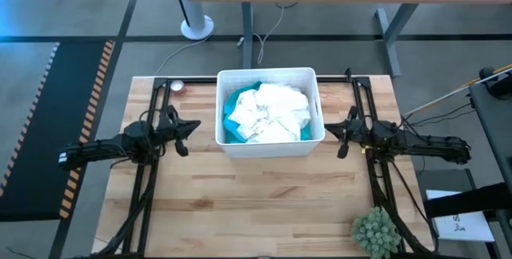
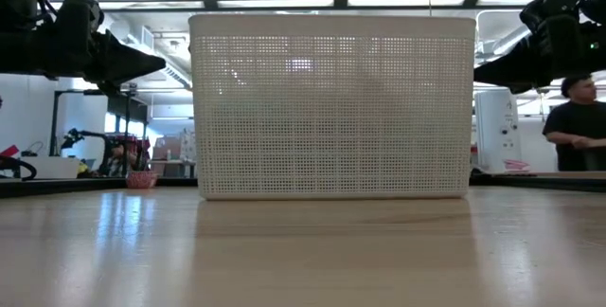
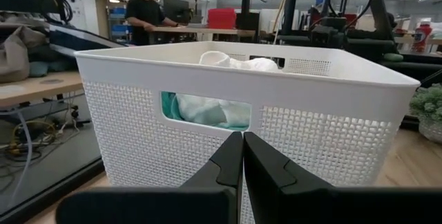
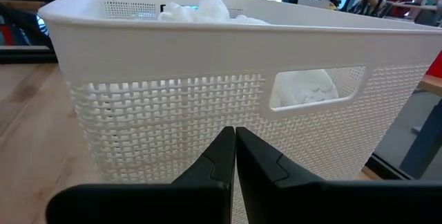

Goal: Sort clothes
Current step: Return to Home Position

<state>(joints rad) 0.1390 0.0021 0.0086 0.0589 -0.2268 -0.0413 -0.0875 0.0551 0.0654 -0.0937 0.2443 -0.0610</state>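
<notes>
Wood planks make up the worktop (image 1: 264,187). The left claw (image 1: 186,129) sits low over it with its fingers pressed together, holding nothing. Its tips aim at the handle slot of the bin (image 1: 268,73), near that wall but apart from it.

Just beyond those tips, inside the bin, lie the clothes (image 1: 276,111). A crumpled white heap is on top, and a turquoise garment (image 1: 232,119) shows along the side nearest the left claw and through the slot. No garment shows on the worktop.

Across the bin, the right claw (image 1: 342,137) mirrors the left. Its fingers are closed on nothing and its tips point at the opposite handle slot, close to the wall and, as far as I can tell, not touching. Well to the side of that claw, near the table's edge, stands a small plant (image 1: 376,231).

Sorting looks still to be done, as the white and turquoise clothes lie together in one bin. To do that well, I judge each claw should draw straight back from its wall before lifting. It should be kept closed till then so no finger catches the slot or mesh, and neither arm should nudge the bin.

No brand or label can be read on the bin. A sheet of paper (image 1: 462,227) past the right arm bears marks too small to read.
</notes>
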